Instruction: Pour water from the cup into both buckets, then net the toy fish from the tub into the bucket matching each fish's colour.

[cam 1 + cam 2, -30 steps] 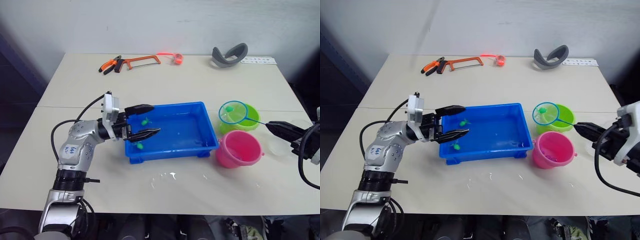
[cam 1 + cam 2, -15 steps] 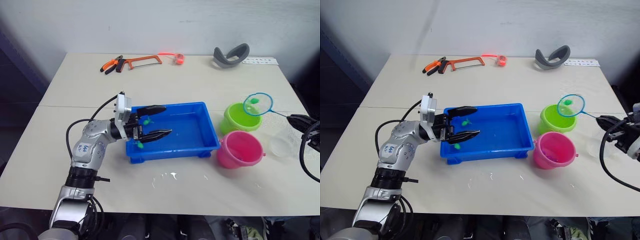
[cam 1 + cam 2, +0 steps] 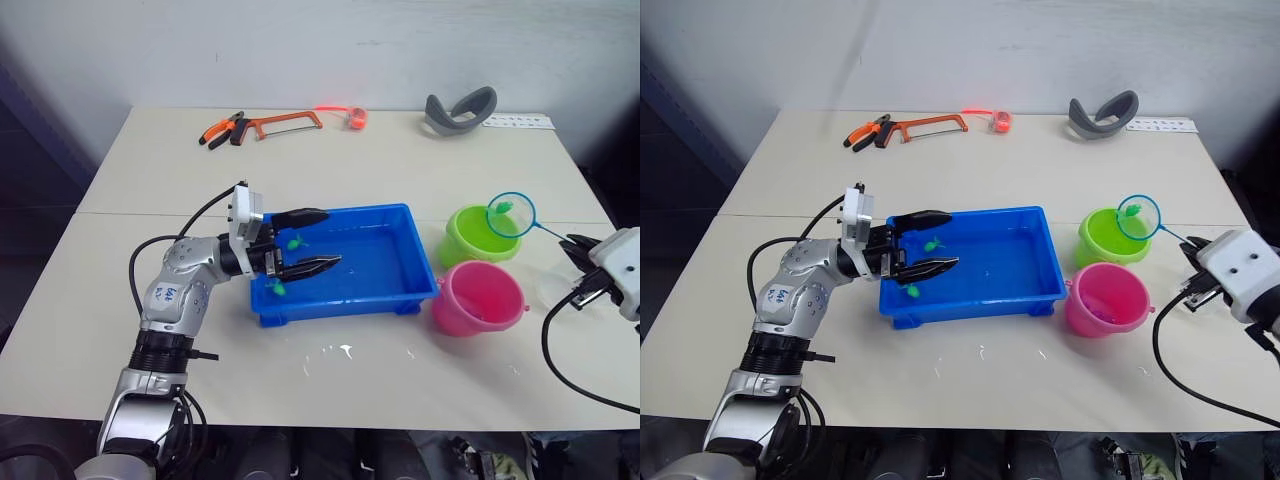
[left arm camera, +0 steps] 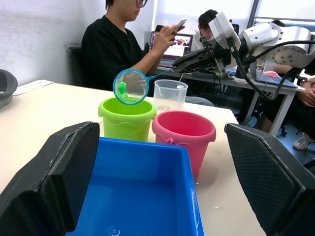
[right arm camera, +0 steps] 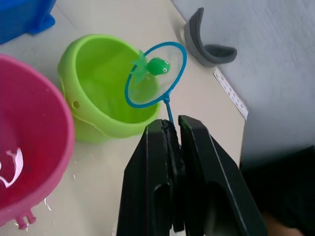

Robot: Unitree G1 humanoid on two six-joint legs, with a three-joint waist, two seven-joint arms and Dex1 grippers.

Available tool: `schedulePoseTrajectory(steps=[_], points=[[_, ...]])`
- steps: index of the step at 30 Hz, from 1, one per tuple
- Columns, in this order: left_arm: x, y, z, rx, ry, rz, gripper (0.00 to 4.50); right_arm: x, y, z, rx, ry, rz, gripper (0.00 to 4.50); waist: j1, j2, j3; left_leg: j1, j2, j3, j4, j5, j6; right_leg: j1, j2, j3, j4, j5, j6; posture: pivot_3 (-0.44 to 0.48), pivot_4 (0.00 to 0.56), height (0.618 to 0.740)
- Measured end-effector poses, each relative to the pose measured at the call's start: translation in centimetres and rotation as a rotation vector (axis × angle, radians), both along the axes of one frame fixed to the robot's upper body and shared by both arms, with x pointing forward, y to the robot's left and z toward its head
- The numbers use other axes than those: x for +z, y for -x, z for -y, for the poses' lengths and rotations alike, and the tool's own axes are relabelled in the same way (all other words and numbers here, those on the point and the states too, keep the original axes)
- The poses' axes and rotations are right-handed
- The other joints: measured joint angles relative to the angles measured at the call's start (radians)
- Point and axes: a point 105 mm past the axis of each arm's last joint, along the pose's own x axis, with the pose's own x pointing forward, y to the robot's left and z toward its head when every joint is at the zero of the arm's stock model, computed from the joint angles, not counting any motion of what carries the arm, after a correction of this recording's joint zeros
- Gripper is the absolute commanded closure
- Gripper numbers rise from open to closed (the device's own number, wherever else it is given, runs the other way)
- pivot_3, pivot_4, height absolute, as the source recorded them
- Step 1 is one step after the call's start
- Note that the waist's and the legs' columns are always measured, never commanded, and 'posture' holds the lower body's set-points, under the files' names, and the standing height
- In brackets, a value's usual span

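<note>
The table [image 3: 400, 170] is a plain cream, matte surface with water spots in front of the tub [image 3: 370, 300]. The tub is a shallow, glossy blue plastic rectangle with a rim; at least two small green fish [image 3: 293, 242] lie at its left end. The left gripper [image 3: 318, 241] hangs over that left end, fingers spread wide and empty, the fish below and between them.

Right of the tub stand the two smooth round buckets, touching or nearly so: the lime green bucket [image 3: 482, 236] farther back, the pink bucket [image 3: 478, 297] nearer. The clear cup [image 4: 170, 95] stands upright on the table to the right of them.

The right gripper [image 5: 172, 127] is clamped on the net's thin blue handle. The net [image 3: 511, 214], a blue-rimmed hoop of fine mesh, is held tilted above the green bucket's far right rim with one green fish [image 5: 157, 65] in the mesh.

No legible writing on task items; the left forearm carries a small label, unreadable.
</note>
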Motion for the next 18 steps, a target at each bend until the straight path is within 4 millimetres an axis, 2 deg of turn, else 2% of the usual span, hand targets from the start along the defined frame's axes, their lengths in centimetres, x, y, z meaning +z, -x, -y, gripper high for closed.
schedulePoseTrajectory(steps=[3, 9, 12, 14, 18], points=[[0.0, 0.0, -0.1, 0.003, -0.006, 0.001, 0.08, -0.3, -0.1, -0.8, 0.059, 0.192, -0.006, 4.5, -0.001, 0.0, 0.0, 0.0, 0.0, 0.001, 0.0, 0.0, 0.0, 0.0, 0.0, 0.001, 0.0, 0.0, 0.0, 0.0, 0.15, 0.74], [0.0, -0.1, -0.2, 0.008, -0.012, 0.002, 0.08, 0.0, -0.4, -0.8, 0.119, 0.516, 0.006, 4.5, 0.0, 0.0, 0.0, 0.0, 0.0, 0.0, 0.0, 0.0, 0.0, 0.0, 0.0, 0.001, 0.0, 0.0, 0.0, 0.0, 0.15, 0.74], [0.0, -0.1, -0.2, 0.009, -0.012, 0.002, 0.08, 0.2, -0.6, -0.4, 0.116, 0.601, 0.026, 4.5, 0.0, 0.0, 0.0, 0.0, 0.0, 0.0, 0.0, 0.0, 0.0, 0.0, 0.0, 0.001, 0.0, 0.0, 0.0, 0.0, 0.15, 0.74], [0.0, -0.1, -0.3, 0.01, -0.012, 0.003, 0.08, 0.2, -0.9, 0.6, 0.091, 0.672, 0.02, 4.5, -0.001, 0.0, 0.0, 0.0, 0.0, 0.0, 0.0, 0.0, -0.001, 0.0, 0.0, 0.001, 0.0, 0.0, 0.0, 0.0, 0.15, 0.74], [0.0, -0.1, -0.3, 0.011, -0.013, 0.004, 0.08, 1.1, -1.2, 0.9, 0.075, 0.685, 0.069, 4.5, -0.002, 0.0, 0.0, 0.0, 0.001, 0.0, 0.0, 0.001, -0.001, 0.0, 0.001, 0.001, 0.0, 0.0, 0.0, 0.0, 0.15, 0.74]])
